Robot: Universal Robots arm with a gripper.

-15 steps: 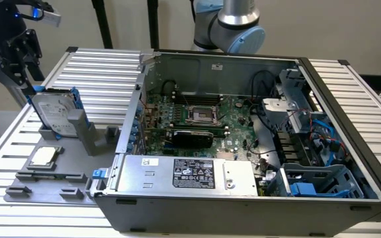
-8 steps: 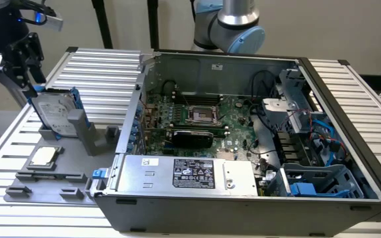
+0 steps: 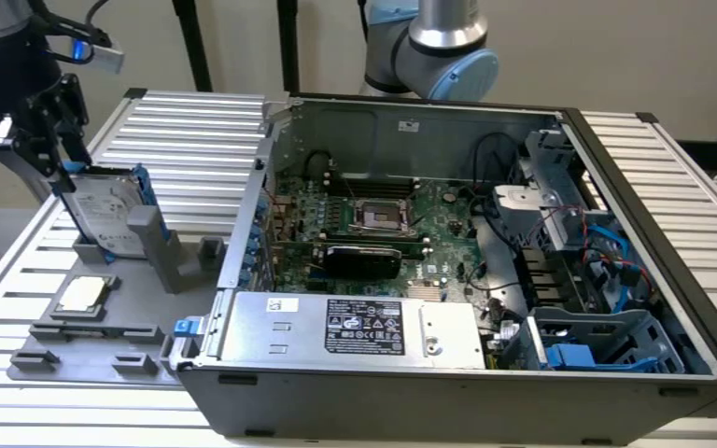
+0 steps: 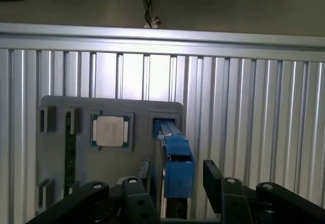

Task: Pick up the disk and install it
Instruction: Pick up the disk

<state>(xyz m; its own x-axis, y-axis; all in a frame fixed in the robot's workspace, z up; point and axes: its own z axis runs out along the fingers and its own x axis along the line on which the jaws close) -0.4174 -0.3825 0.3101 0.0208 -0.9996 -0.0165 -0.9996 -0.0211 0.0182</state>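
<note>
Disk [image 3: 94, 213] stood on edge in the grey holder [image 3: 147, 245] on the bench [image 3: 197, 121], at the exterior view's left, beside the open computer case [image 3: 458, 373]. Tool [image 3: 70, 166] hung over it, wide open, one finger [image 4: 144, 172] either side of the blue carrier, gripping nothing.

robotics lab or test bench. evidence: industrial robot arm [image 3: 440, 42] behind a ribbed aluminium table [image 3: 197, 117]; opened computer case [image 3: 372, 401] on that table; grey holder plate [image 3: 147, 303] with moulded slots presenting a disk [image 3: 97, 210] and a chip [image 3: 82, 294]; black stand legs [image 3: 190, 42] against a bare wall.
</note>
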